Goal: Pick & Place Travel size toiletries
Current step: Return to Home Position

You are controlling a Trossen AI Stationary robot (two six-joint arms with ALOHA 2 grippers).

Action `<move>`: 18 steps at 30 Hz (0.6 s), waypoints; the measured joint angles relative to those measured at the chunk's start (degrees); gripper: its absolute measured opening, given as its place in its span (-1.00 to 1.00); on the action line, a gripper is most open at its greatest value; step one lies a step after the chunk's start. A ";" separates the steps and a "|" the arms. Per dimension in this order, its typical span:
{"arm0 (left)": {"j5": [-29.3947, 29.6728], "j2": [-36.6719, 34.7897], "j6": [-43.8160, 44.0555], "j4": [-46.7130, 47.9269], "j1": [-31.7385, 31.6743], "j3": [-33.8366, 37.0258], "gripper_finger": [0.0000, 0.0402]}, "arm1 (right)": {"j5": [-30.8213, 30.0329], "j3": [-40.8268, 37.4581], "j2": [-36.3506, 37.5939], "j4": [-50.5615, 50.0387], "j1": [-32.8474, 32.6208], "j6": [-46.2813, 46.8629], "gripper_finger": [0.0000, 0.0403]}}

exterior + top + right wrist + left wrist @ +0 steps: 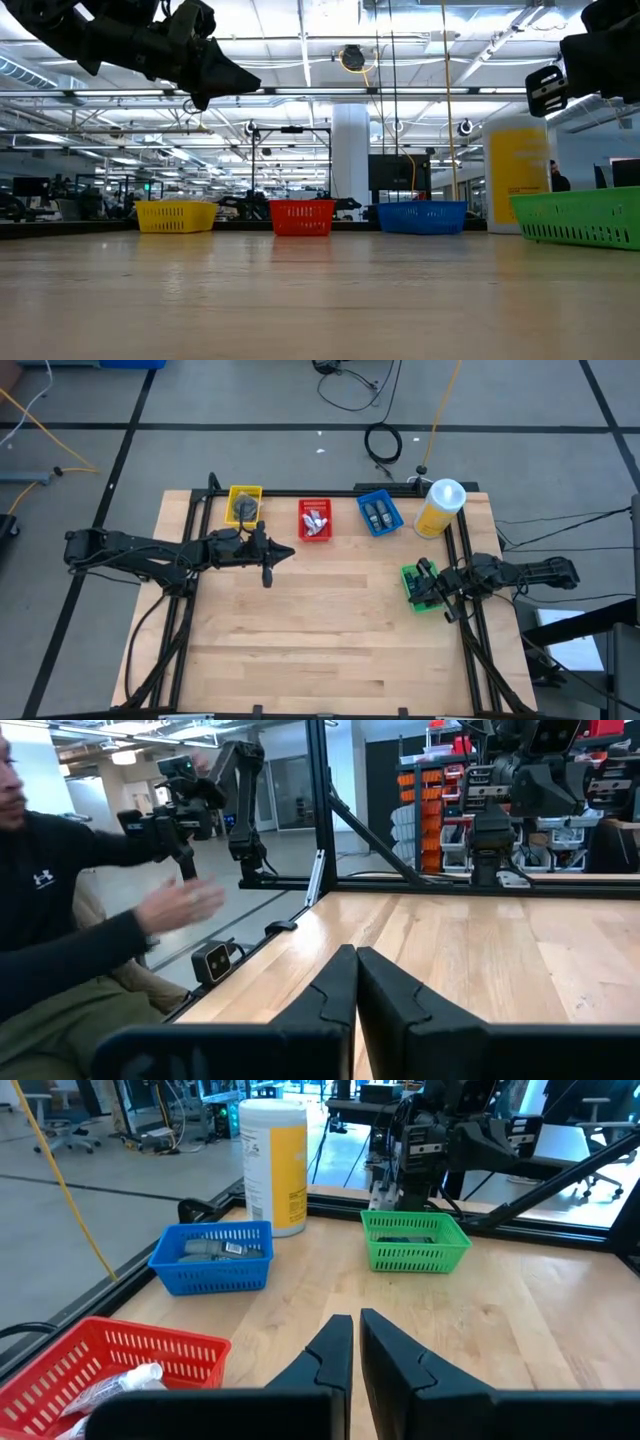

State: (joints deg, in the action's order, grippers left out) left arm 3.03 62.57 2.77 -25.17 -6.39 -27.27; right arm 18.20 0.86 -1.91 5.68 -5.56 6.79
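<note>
Left gripper (352, 1322): fingers closed to a hairline slit, nothing between them; held clear of the counter (330, 630), over bare wood just on the near side of the gap between the yellow basket (175, 216) and the red basket (140, 1352); aimed across the boards toward the right-hand side.

Right gripper (352, 952): fingers likewise pressed together and empty; held above the green basket (415, 1258) at the counter's right edge, facing the left gripper.

Travel size toiletries (315, 522): none on the open wood; white tubes (130, 1378) lie in the red basket; grey labelled packets (215, 1250) in the blue basket (210, 1275); a dark item (245, 510) in the yellow basket, kind not legible; a dark flat item (405, 1240) in the green basket, too screened by the mesh to name.

Arrangement: yellow, red and blue baskets in a row along the far edge, each apparently taking one kind, so that like sits with like; green basket set apart, within the right gripper's reach.

Big yellow bottle (440, 507), white cap: upright at the far right corner, just beside the blue basket; no part of the sort.

Person: seated beyond the counter's edge in the right wrist view; one hand (185, 905) lifted, well apart from both grippers.

Assessment: sorting looks complete; closed, empty fingers held off the wood fit a return to the rest pose; chief care is clearing the basket rims.
</note>
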 joint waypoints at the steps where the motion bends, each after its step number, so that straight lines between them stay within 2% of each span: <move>1: 0.00 0.00 0.01 0.00 0.00 0.00 -0.87 | 0.00 0.00 0.02 0.02 0.00 0.02 -0.99; 7: 0.03 -0.59 -2.04 1.39 0.06 -0.04 -0.87 | -0.02 0.00 0.00 0.04 0.00 0.00 -0.99; 9: 0.03 -4.38 -0.31 6.50 -0.01 0.23 -0.87 | -0.02 0.00 0.01 0.04 0.00 0.01 -0.99; 13: -0.04 -13.20 2.14 9.46 1.93 2.91 -0.87 | -0.04 0.00 0.02 0.08 0.00 0.00 -0.99; 18: -1.38 -26.49 0.14 8.14 5.99 10.35 -0.87 | -0.04 0.00 0.00 -0.07 0.00 0.00 -1.00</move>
State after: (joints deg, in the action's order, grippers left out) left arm 1.65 36.08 2.92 -17.03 -0.40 -16.92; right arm 18.15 0.86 -1.91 5.61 -5.56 6.79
